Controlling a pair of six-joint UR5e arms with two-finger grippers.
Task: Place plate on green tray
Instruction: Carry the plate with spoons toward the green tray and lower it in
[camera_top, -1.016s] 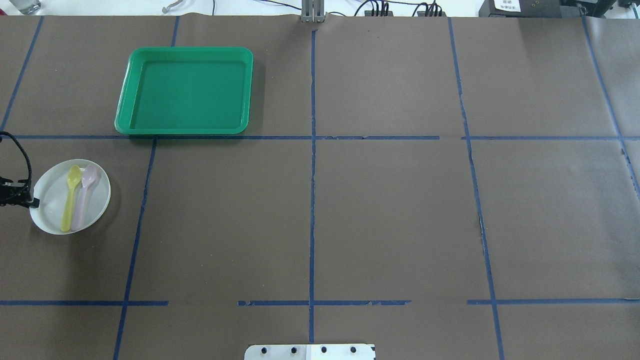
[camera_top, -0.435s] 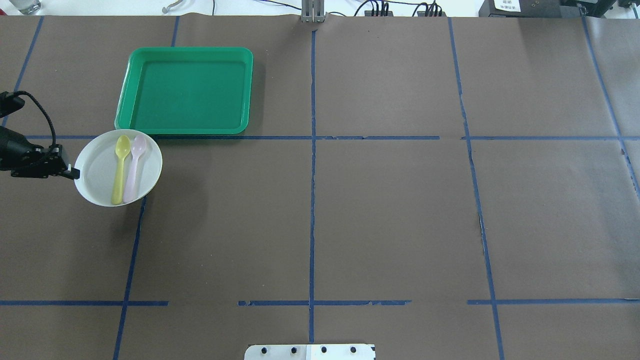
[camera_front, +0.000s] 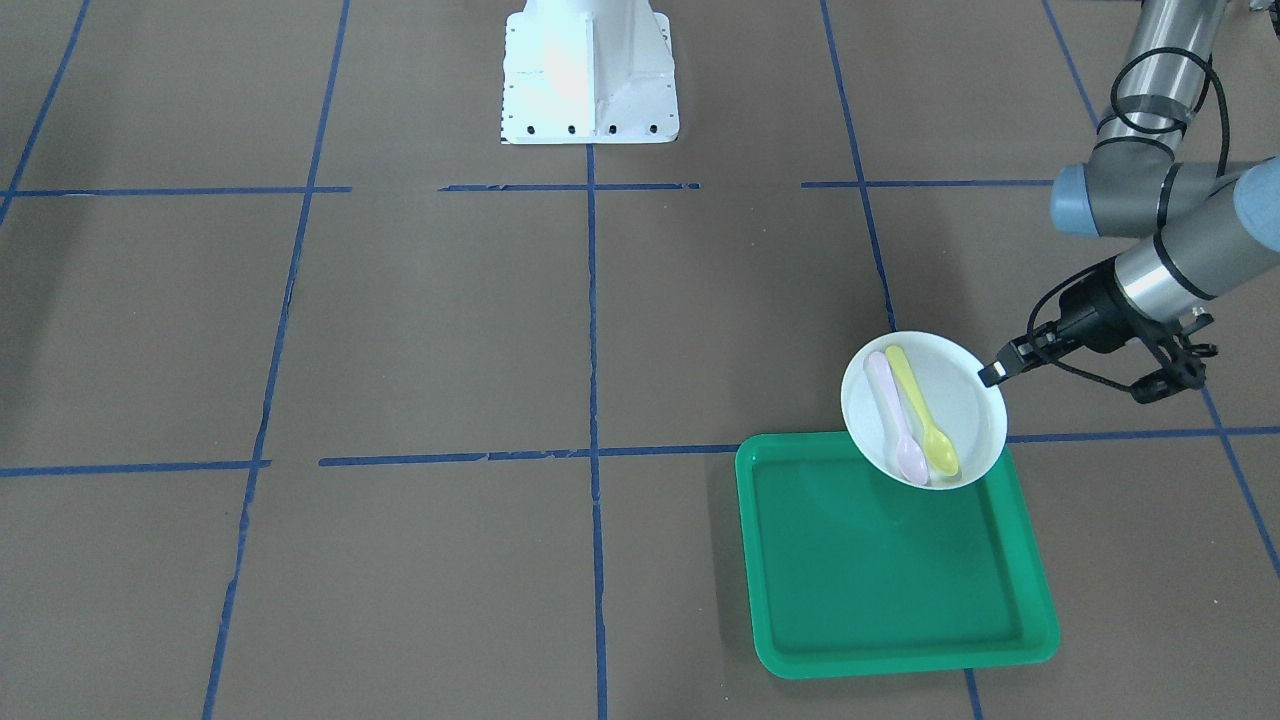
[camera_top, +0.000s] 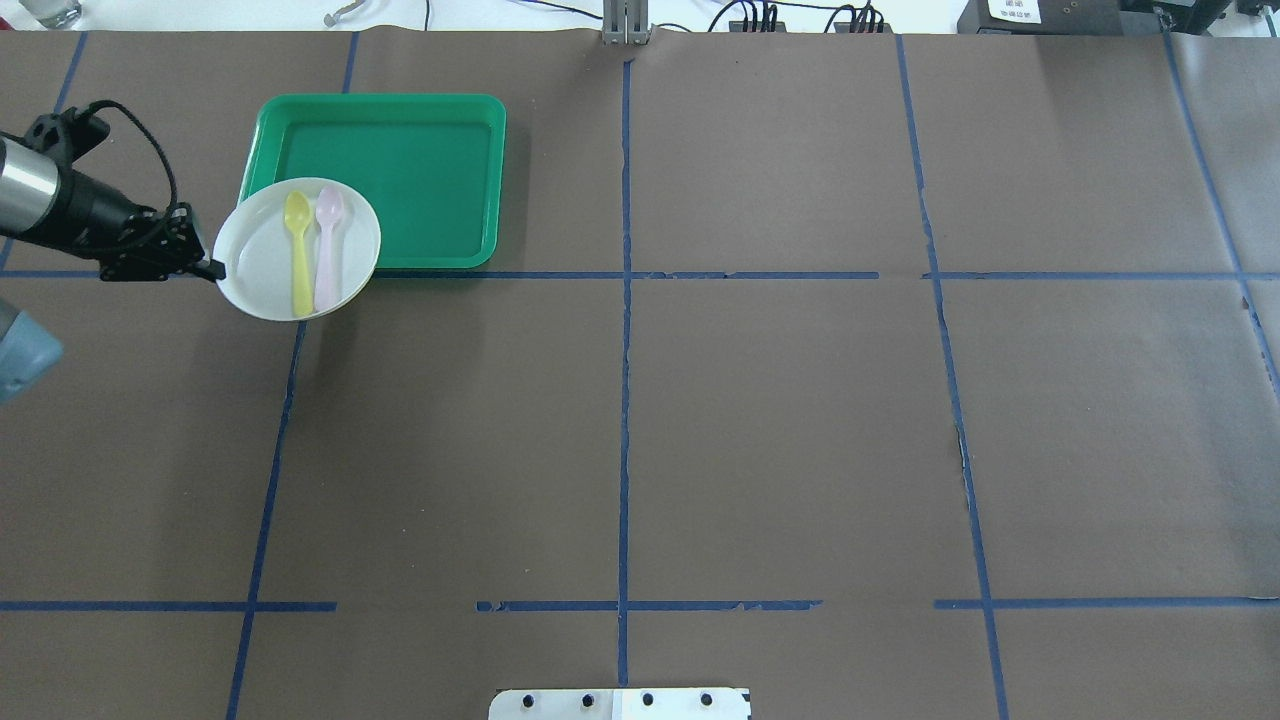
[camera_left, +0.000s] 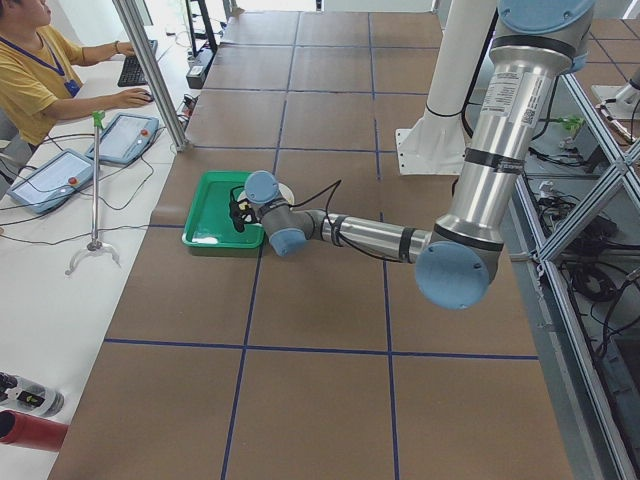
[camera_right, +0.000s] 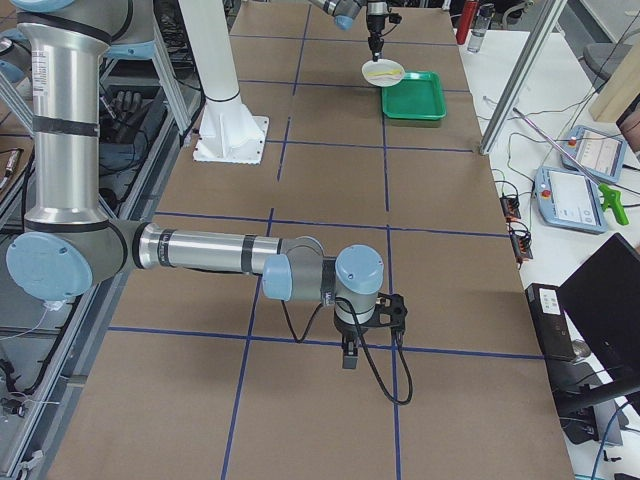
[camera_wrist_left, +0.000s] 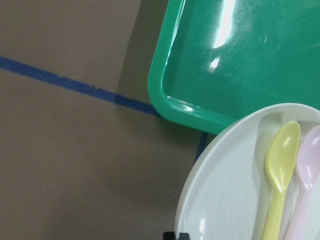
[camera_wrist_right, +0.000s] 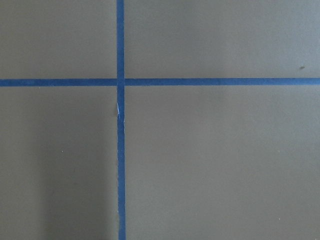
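Observation:
The white plate (camera_top: 255, 255) carries a yellow spoon (camera_top: 298, 250) and a pink spoon (camera_top: 327, 250). My left gripper (camera_top: 213, 269) is shut on the plate's left rim and holds it in the air. The plate overlaps the near left corner of the green tray (camera_top: 430, 180). In the front view the plate (camera_front: 960, 395) hangs over the tray's (camera_front: 880, 580) far right corner, with the gripper (camera_front: 990, 375) at its rim. The left wrist view shows the plate (camera_wrist_left: 225, 200) and the tray corner (camera_wrist_left: 250, 60). My right gripper (camera_right: 350, 360) shows only in the right side view, over bare table; I cannot tell its state.
The table is covered in brown paper with blue tape lines. The robot's white base (camera_front: 588, 70) stands at the table's near middle edge. An operator (camera_left: 30, 70) sits beyond the far edge behind the tray. The tray's inside is bare.
My left gripper has carried the plate with both spoons forward and to the right, from the table's left edge up to the tray's near left corner.

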